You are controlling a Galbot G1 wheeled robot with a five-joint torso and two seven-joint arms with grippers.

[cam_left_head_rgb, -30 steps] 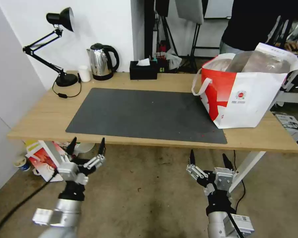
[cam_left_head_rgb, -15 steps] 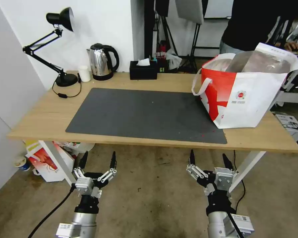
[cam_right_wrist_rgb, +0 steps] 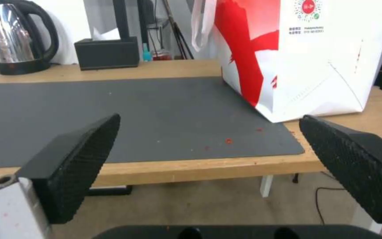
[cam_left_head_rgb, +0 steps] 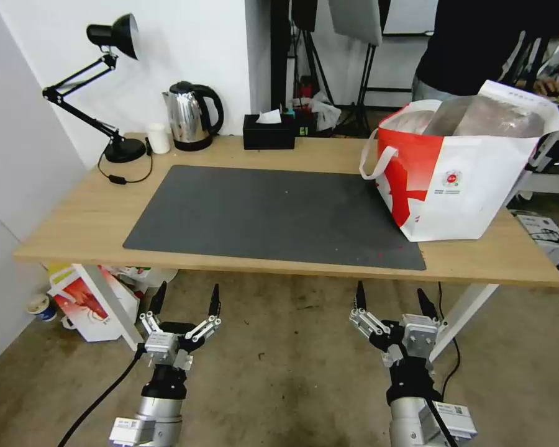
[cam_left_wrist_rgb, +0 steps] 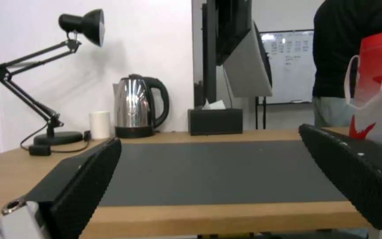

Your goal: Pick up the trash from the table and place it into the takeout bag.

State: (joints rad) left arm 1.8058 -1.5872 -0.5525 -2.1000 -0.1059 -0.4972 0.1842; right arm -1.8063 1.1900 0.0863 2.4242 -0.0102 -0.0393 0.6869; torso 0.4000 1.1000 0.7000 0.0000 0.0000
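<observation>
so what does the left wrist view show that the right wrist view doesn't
Only the left wrist view has the black desk lamp and the whole of the small white cup beside the steel kettle. Only the right wrist view has the takeout bag's round red logo and red specks on the mat near the table's front edge. Both share the kettle, black tissue box, dark grey mat and takeout bag.

Both grippers are held in front of the table (cam_left_head_rgb: pixel 68 230), higher than its top: left gripper (cam_left_head_rgb: pixel 186 297) and right gripper (cam_left_head_rgb: pixel 389 299), fingers spread apart, nothing gripped. The takeout bag (cam_left_head_rgb: pixel 472 186) is stood upright at the table's right end, overlapping the dark grey mat (cam_left_head_rgb: pixel 261 214). A kettle (cam_left_head_rgb: pixel 189 116), lamp (cam_left_head_rgb: pixel 109 37), white cup (cam_left_head_rgb: pixel 158 137) and tissue box (cam_left_head_rgb: pixel 268 131) are lined along the far edge.
</observation>
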